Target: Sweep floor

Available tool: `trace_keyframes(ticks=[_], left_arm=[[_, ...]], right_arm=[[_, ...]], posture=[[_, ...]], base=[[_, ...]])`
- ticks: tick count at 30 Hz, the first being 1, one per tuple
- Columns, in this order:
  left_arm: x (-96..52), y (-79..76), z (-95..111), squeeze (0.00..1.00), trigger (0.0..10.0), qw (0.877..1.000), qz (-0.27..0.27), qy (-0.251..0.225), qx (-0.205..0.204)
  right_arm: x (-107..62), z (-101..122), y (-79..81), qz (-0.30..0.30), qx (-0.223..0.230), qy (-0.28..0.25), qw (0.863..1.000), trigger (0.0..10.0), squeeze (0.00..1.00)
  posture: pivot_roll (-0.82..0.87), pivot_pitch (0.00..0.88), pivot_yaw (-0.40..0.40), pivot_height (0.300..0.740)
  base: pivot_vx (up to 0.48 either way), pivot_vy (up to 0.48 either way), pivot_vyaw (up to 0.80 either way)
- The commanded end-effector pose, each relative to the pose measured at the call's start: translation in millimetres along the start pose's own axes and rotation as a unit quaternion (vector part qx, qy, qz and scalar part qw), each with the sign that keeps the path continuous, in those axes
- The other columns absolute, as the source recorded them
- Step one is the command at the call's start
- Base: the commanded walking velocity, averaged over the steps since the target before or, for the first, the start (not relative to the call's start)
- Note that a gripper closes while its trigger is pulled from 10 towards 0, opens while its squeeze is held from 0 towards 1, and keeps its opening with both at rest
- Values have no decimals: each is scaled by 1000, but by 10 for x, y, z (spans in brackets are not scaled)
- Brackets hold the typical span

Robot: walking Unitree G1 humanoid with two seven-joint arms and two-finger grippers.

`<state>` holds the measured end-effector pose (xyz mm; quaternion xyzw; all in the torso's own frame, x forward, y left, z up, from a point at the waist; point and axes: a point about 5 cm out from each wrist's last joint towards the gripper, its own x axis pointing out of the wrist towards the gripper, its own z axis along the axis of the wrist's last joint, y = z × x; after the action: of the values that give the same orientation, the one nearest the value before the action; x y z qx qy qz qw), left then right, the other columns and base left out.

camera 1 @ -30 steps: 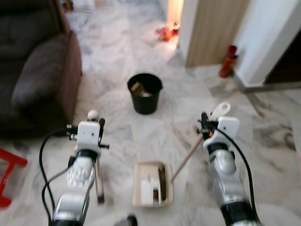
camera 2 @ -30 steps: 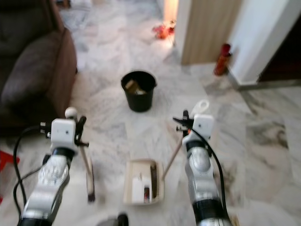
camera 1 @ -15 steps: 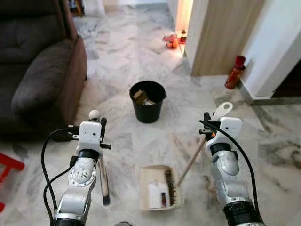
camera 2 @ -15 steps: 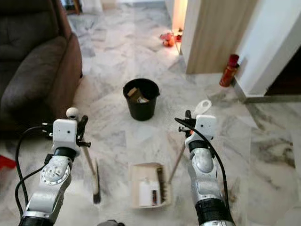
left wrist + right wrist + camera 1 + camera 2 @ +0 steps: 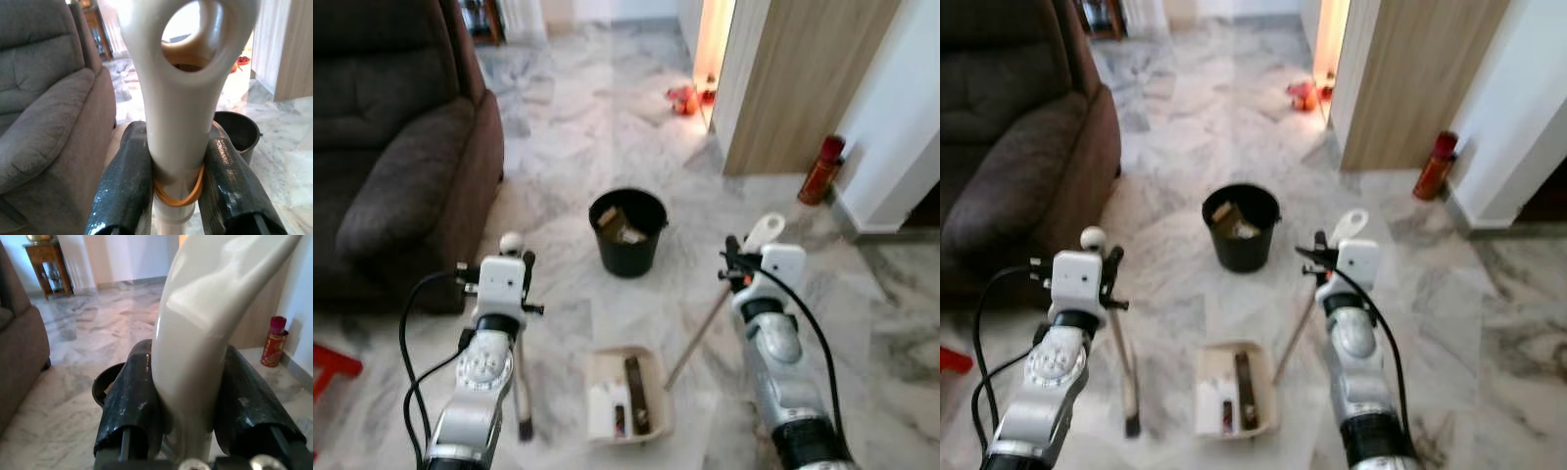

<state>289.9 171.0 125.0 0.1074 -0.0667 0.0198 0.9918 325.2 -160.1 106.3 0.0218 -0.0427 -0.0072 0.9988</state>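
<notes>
**Both grippers clamped on handles, dustpan on the marble floor before the bin**

The left gripper [image 5: 178, 161] is closed around the cream handle of the broom [image 5: 521, 392], whose stick runs down beside the left arm to a dark head resting on the marble floor [image 5: 558, 127]. The right gripper [image 5: 188, 396] is clamped on the cream handle end of the dustpan [image 5: 625, 394]; its long stick slants down and inward to the beige pan, which lies flat on the floor between the two arms with a few bits of litter in it. The broom head sits just beside the pan's left edge, apart from it.

Straight ahead of the pan stands a black bucket [image 5: 628, 231] holding scraps, with bare floor between the two. A dark brown sofa [image 5: 401, 157] borders the left side, its arm near the left arm's line of travel. A wood-panelled wall corner [image 5: 803, 78] closes the right side, with a red canister [image 5: 821, 170] at its foot beside a white wall. Open floor stretches past the bucket toward a lit doorway, where small red items [image 5: 687, 97] lie. A red object [image 5: 333, 367] pokes in at the lower left edge.

Against half a second ago, the whole scene sits lower and slightly shifted, so the camera has moved; the bucket appears a little nearer the pan, and both grips are unchanged.
</notes>
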Motion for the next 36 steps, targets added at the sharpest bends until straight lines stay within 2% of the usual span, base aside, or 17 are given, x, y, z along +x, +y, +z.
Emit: trace_keyframes(ticks=[1,19,36], left_arm=[[32,58,89,0,10000,1000,8,-22,15],[36,76,86,0,10000,1000,12,-19,17],[33,71,87,0,10000,1000,8,-21,18]], right_arm=[[44,99,80,8,21,-23,999,10000,0],[64,104,54,-3,29,-22,999,10000,0],[60,114,70,-1,24,-28,999,10000,0]], posture=[[105,73,23,740],[111,115,29,740],[110,92,31,740]], base=[[341,0,0],[336,0,0],[336,0,0]])
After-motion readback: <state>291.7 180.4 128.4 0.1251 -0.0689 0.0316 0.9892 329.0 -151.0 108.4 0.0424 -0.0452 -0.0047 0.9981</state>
